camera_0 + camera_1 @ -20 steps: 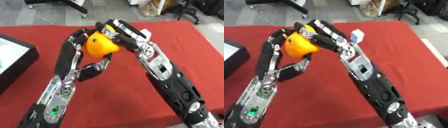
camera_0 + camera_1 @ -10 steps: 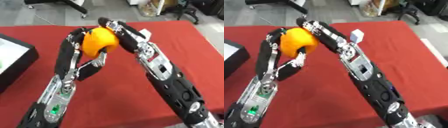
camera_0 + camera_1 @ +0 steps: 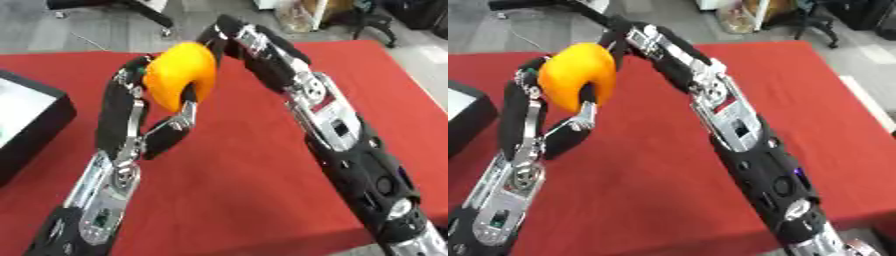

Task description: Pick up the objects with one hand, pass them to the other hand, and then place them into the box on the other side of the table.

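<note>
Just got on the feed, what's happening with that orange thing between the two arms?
It looks like a handover in mid-air. The left hand has its fingers and thumb curled round the orange object, holding it up above the red table. The right hand is at the object's far side, and whether it grips is unclear. The black box sits at the table's left edge.

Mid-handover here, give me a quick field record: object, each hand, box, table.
object: orange rounded thing, held up above the table
left hand: fingers and thumb curled round the object
right hand: at the object's far side; fingers hidden, contact cannot be told
box: black, at the table's left edge, light inside
table: red cloth
</note>
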Robot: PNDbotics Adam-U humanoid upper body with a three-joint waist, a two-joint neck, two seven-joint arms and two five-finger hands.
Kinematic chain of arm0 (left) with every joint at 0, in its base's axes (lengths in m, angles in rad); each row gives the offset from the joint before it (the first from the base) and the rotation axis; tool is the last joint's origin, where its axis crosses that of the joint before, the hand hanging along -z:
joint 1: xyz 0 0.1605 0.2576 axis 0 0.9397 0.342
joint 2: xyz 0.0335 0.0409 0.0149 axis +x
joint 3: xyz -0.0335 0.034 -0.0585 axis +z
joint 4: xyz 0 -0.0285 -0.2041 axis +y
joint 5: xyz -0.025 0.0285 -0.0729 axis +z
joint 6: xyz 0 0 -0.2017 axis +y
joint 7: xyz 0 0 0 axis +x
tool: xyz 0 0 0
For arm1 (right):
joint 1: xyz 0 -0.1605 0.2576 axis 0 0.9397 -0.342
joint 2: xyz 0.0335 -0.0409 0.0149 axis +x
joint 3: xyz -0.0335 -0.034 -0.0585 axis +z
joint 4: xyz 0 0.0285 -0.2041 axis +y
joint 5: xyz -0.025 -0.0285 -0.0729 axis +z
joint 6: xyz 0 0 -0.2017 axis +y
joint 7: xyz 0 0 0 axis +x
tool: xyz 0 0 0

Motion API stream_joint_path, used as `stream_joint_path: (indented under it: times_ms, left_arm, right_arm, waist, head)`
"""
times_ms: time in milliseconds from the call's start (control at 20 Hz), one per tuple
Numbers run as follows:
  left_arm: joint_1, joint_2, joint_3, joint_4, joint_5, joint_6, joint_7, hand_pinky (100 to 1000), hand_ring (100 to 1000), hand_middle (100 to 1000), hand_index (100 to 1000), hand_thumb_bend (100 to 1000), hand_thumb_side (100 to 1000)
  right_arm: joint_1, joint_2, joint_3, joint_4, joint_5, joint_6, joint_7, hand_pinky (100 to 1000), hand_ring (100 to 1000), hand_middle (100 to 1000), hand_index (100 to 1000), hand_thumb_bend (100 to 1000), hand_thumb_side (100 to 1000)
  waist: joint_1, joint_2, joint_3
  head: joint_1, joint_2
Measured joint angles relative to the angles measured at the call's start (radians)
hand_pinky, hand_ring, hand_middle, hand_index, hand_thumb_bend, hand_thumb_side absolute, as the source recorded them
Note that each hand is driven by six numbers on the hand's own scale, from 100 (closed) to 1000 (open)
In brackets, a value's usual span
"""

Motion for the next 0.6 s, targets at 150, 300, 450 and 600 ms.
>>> stream_joint_path:
  times_ms: [150,300,450,600]
  left_arm:
    - [0.021,0.029,0.026,0.015,-0.026,0.022,0.022,684,488,499,670,100,587]
    - [0.043,0.061,0.062,0.018,-0.047,0.051,0.049,686,492,502,672,100,563]
    - [0.060,0.110,0.109,-0.003,-0.060,0.099,0.068,694,497,507,675,100,529]
    - [0.079,0.188,0.162,-0.042,-0.062,0.172,0.047,708,510,518,685,100,460]
  right_arm:
    - [-0.004,-0.046,-0.045,-0.037,0.012,-0.015,-0.036,810,665,716,849,393,1000]
    - [-0.002,-0.095,-0.092,-0.072,0.045,-0.026,-0.082,812,670,726,857,378,1000]
    - [0.026,-0.142,-0.135,-0.077,0.090,-0.027,-0.127,812,665,718,853,348,1000]
    - [0.067,-0.174,-0.162,-0.051,0.127,-0.029,-0.144,812,650,702,844,252,1000]
  waist:
    - [0.001,-0.001,0.000]
    - [0.005,-0.001,0.001]
    - [0.015,-0.001,0.001]
    - [0.035,-0.001,-0.002]
  head:
    - [-0.029,0.000]
    - [-0.042,-0.001]
    - [-0.014,-0.009]
    - [0.185,-0.064]
